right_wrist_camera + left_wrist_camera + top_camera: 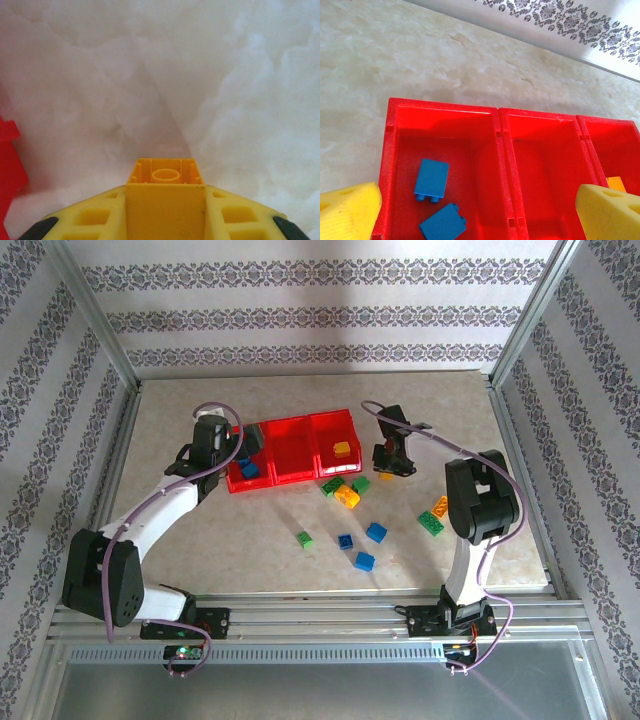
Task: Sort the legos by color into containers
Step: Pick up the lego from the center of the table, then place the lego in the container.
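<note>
— Over the tray's [504, 165] left bin, what is the left claw [246, 447] up to?

— It hangs above that bin, jaws spread wide, nothing between them. From its wrist, the two yellow pads [347, 212] sit at the lower corners, with the tray's bins between.

— What lies in the tray?

— Left bin: two blue bricks [431, 179], flat on the floor, near each other but apart. Right bin: one orange brick [342, 449].

— And on the table [200, 530]?

— Just off the tray's near right corner sits a cluster [346, 490]: two green bricks with a yellow one between them, close-packed. Farther out from the tray's near side are a green stray [305, 538] and three blue strays [364, 561], all apart from one another.

— The right claw [392, 468]?

— It is just beside the tray's right end, closed on a yellow brick [165, 197]. From its wrist, a pad [87, 217] presses each side of the brick, and the brick's hollow underside with its round tube is in view. Whether the brick is clear of the table I cannot tell. The tray's red edge shows at the left of that view.

— Anything beyond it?

— Well right of the tray, toward the near edge, a green brick [432, 523] and an orange stray [440, 505] lie just beside each other.
</note>
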